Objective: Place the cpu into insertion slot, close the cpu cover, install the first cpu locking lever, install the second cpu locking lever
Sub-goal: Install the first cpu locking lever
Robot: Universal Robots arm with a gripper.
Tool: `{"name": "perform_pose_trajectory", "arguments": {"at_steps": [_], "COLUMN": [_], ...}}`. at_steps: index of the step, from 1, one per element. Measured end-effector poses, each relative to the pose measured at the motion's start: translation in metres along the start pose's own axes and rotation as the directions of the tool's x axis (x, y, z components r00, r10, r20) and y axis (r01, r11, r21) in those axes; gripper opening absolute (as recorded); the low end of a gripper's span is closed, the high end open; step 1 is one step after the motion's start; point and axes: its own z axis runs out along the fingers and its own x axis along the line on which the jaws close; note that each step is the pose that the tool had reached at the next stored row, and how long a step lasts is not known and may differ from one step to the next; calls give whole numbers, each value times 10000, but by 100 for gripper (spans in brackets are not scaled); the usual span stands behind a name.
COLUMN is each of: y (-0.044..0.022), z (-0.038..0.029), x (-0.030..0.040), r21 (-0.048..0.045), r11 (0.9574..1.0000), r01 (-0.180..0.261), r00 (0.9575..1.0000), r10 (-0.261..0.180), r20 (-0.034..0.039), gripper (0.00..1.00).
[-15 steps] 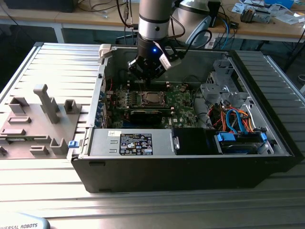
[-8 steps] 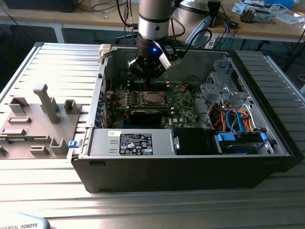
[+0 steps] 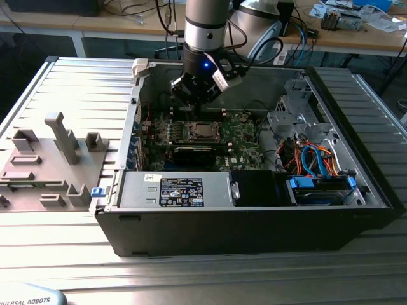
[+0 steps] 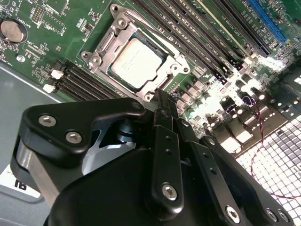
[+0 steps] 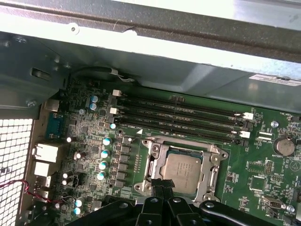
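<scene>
Ribbed metal table (image 3: 267,267) carries an open black computer case (image 3: 254,222) lying on its side, with a cluttered workbench behind it and a grey fixture plate (image 3: 44,159) on the exterior view's left. Inside the case lies a green motherboard (image 3: 241,133), and the arm reaches down over its rear part, the gripper (image 3: 194,101) hanging just above the board, close to the insertion slot (image 3: 205,131). In both wrist views the cpu (image 4: 137,62) sits flat in the slot, its dull silver top showing through the square opening of the cpu cover (image 4: 101,47), which lies down over the socket. The gripper's black fingers (image 4: 165,117) are pressed together with nothing between them, their tip right at the edge of the cover's frame; whether it touches the metal I cannot tell. Four black memory slots (image 5: 178,117) run beside the socket.
</scene>
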Motion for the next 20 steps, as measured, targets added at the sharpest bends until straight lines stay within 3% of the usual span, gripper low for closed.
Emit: {"name": "perform_pose_trajectory", "arguments": {"at_steps": [8,20], "y": [1,3], "z": [-44,-46], "x": [6,21], "r21": [-3,12], "r11": [10000,10000], "r01": [0,0], "r00": [10000,10000], "r10": [0,0], "r20": [2,0], "gripper": [11,11]}}
